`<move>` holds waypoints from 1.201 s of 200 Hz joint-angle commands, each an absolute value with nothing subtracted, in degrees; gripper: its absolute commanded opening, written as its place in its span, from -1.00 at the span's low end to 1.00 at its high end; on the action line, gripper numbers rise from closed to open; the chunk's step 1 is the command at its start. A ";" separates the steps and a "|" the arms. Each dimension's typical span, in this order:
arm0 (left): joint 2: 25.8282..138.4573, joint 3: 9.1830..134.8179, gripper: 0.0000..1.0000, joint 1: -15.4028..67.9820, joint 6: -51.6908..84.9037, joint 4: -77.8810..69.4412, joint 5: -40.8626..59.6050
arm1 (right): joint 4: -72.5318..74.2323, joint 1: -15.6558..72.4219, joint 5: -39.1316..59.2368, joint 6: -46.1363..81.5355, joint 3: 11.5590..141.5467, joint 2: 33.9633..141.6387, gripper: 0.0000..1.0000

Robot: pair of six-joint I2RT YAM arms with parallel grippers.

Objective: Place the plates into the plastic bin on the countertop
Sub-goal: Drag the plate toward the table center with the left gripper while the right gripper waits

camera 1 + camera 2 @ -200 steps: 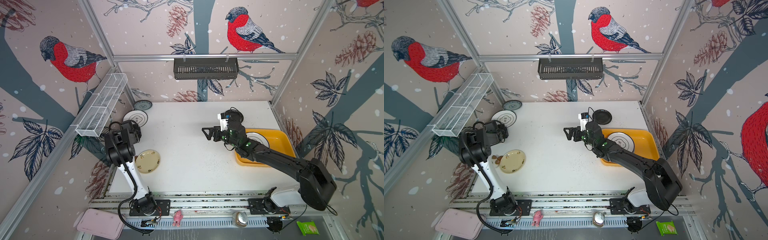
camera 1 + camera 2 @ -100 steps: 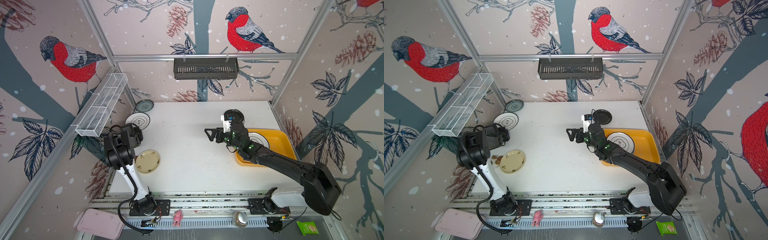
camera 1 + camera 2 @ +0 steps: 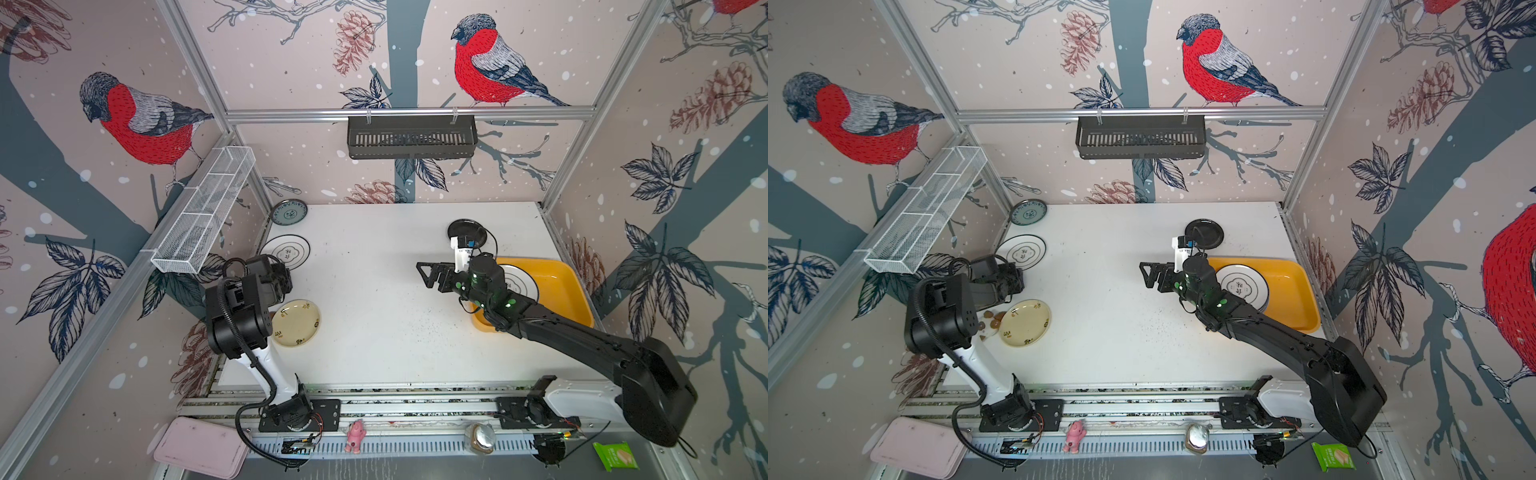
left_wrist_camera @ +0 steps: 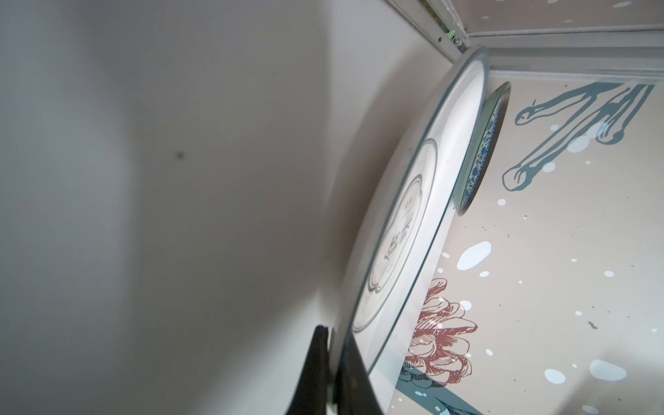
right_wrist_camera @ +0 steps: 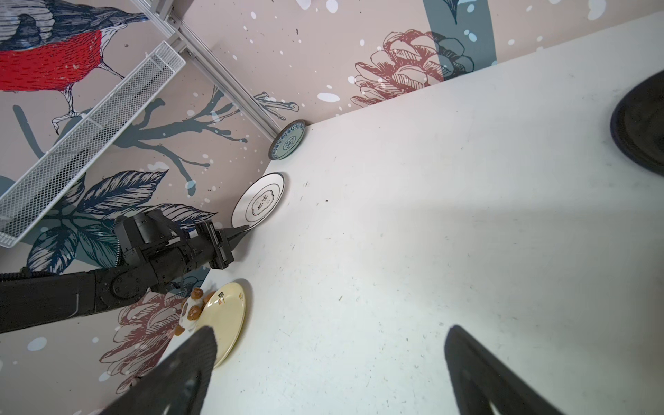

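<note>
Jaws of the left gripper (image 4: 334, 370) are pressed together on the near rim of a white plate (image 3: 286, 250) with a dark ring. In the left wrist view the thin edge of this plate sits between the two black fingers (image 4: 316, 363). Compared with one second ago, this plate lies now a little more toward the front and the middle of the countertop (image 3: 374, 299) in both top views, and the left arm has moved the same way with it. So the grip seems to hold, and the plate is probably being drawn away from the left wall; whether it is already off the surface, the pictures do not show.

The right gripper (image 3: 424, 274) has its jaws spread wide and carries nothing. It hangs over the middle of the countertop, near the plastic bin (image 3: 567, 291). It has drifted slightly toward the front.

The bin stands at the right edge and holds already a twin plate (image 3: 521, 286). Outside remain the pinched plate, the cream plate (image 3: 296, 322) near the left arm, the grey-teal plate (image 3: 289, 212) in the back left corner and the black one, so the task is at an early stage
</note>
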State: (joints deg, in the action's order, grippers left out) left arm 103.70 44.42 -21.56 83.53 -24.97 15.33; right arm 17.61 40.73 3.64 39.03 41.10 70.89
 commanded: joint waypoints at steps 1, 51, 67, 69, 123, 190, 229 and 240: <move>101.03 44.44 -1.00 -21.28 80.46 -22.37 18.89 | 17.80 40.78 2.06 40.25 40.78 69.60 0.99; 92.72 39.48 -1.00 -19.31 76.93 -21.57 25.99 | 17.24 40.48 0.23 42.09 40.41 69.30 0.99; 90.20 39.63 -1.00 -18.48 73.55 -18.78 27.94 | 17.68 40.01 0.18 42.44 41.01 70.23 0.99; 89.83 39.64 -1.00 -18.22 72.97 -18.45 28.01 | 17.71 39.95 0.29 42.49 41.21 70.40 0.99; 80.82 36.84 -1.00 -16.26 64.41 -13.73 35.36 | 15.29 39.29 0.48 44.41 47.20 75.91 0.99; 78.34 44.84 -1.00 -8.45 49.25 -5.45 42.56 | 13.68 38.91 1.96 46.55 52.27 81.60 0.99; 79.44 44.01 -1.00 -6.91 49.77 -8.46 49.17 | 14.52 38.80 0.91 47.68 53.17 83.31 0.99; 79.79 43.22 -1.00 -6.94 50.63 -9.84 50.56 | 14.77 38.85 0.89 48.11 53.35 83.92 0.99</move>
